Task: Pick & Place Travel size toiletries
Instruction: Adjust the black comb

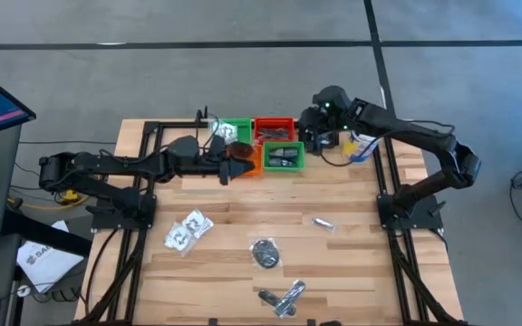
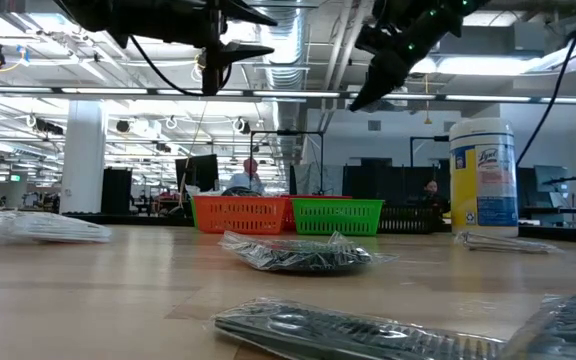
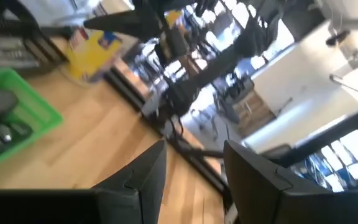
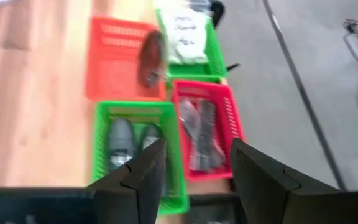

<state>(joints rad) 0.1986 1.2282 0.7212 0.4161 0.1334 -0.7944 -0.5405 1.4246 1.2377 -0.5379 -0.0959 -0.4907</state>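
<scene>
1. Landmark: the front green tray (image 1: 284, 158), one of five trays grouped at one table edge (two green, one red, one orange, one black). It holds two dark grey ovals (image 4: 120, 138).
2. White packets (image 1: 187, 230): about two, overlapping, well apart from the front green tray, to its left and toward the opposite table edge.
3. Left gripper (image 3: 194, 155): hovers just left of the front green tray, over the orange tray (image 1: 250, 161). Its fingers stand apart with nothing between them.
4. Black round piece (image 1: 265, 254): one, in plastic, almost straight out from the front green tray toward the opposite edge.
5. Slim pieces (image 1: 282, 297): apparently two, one dark and one silvery, lying farthest from the front green tray.
6. Silvery sachet (image 1: 323, 222): one, to the right of the front green tray and well apart, its long axis slanted across the boards.
7. Right gripper (image 4: 197, 149): hangs above the trays' right side, released and empty.
8. Judgement: every loose item lies away from both grippers, toward the opposite edge. The left arm is nearer the white packets and the right arm is nearer the silvery sachet.
</scene>
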